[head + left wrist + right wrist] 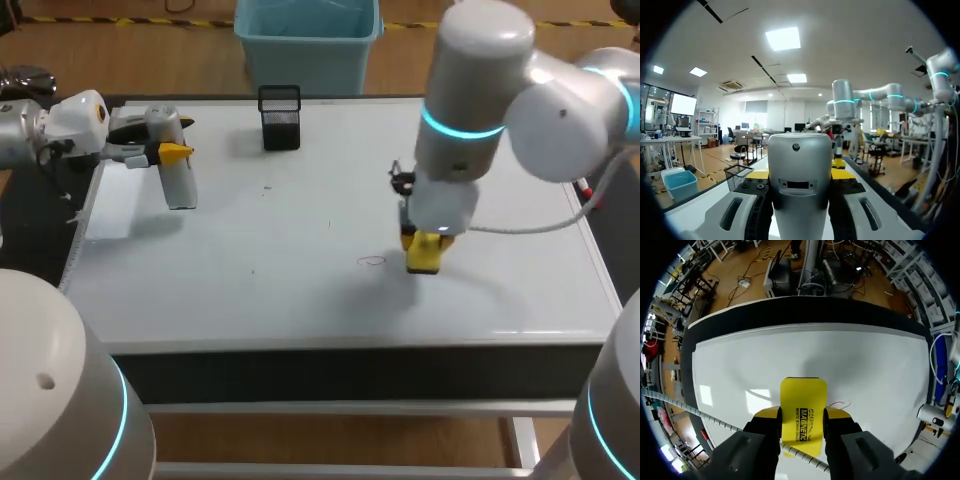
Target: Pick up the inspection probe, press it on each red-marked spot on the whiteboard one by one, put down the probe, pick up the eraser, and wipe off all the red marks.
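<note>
Now R tool point(802, 414) pinches eraser point(803, 400) by red mark point(840, 404); L tool point(801, 175): probe point(800, 150).

The left gripper point(801, 175) grips a smooth silver-grey cylindrical probe point(800, 192) between its two yellow-tipped fingers. Ahead and off to one side, a black wire-mesh basket point(737, 176) stands on the white board surface point(690, 216). Farther ahead on the other side, the grey right arm point(844, 107) with a cyan ring rises over the board.
</note>
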`<state>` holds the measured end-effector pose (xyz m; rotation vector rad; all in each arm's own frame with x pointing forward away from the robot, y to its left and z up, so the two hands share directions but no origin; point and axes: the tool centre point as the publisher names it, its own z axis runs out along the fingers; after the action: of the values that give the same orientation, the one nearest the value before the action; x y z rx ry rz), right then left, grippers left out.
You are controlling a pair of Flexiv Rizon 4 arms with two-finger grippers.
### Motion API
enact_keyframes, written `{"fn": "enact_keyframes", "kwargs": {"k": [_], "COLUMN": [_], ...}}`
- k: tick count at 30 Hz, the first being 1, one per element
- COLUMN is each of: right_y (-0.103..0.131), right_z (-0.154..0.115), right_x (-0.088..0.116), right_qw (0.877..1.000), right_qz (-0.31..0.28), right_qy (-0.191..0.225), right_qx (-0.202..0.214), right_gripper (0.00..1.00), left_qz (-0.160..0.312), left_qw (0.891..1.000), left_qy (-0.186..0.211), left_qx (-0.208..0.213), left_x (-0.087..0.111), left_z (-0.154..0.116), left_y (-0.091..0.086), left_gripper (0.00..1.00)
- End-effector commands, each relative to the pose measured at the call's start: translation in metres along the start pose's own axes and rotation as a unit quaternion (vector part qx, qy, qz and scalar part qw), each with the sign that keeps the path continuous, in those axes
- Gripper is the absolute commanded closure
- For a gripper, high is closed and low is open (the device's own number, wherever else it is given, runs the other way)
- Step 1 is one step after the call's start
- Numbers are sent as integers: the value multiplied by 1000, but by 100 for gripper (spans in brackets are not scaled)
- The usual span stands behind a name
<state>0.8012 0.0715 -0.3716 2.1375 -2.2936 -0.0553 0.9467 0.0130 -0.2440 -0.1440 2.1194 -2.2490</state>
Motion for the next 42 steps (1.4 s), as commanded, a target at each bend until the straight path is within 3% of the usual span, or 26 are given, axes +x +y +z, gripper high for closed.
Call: {"fn": "enact_keyframes", "kwargs": {"k": [1, 9, 16, 42], "right_y": [3, 1, -4, -5], "right_z": [9, 19, 25, 42], "right_x": [-32, -62, -77, -93], "right_qw": [1000, 1000, 999, 998], "right_qz": [-7, -20, -45, -57], "right_qy": [21, 19, 16, 12], "right_qx": [12, 2, -9, -12], "right_gripper": [100, 100, 100, 100], "left_qz": [0, 0, 0, 0], "left_qw": [1000, 1000, 1000, 1000], "left_qy": [-2, -2, -2, -2], "left_qx": [-1, -1, -1, -1], "left_x": [1, 1, 1, 1], "left_z": [0, 0, 0, 0], "left_y": [-2, -2, -2, -2], "left_gripper": [100, 100, 100, 100]}}
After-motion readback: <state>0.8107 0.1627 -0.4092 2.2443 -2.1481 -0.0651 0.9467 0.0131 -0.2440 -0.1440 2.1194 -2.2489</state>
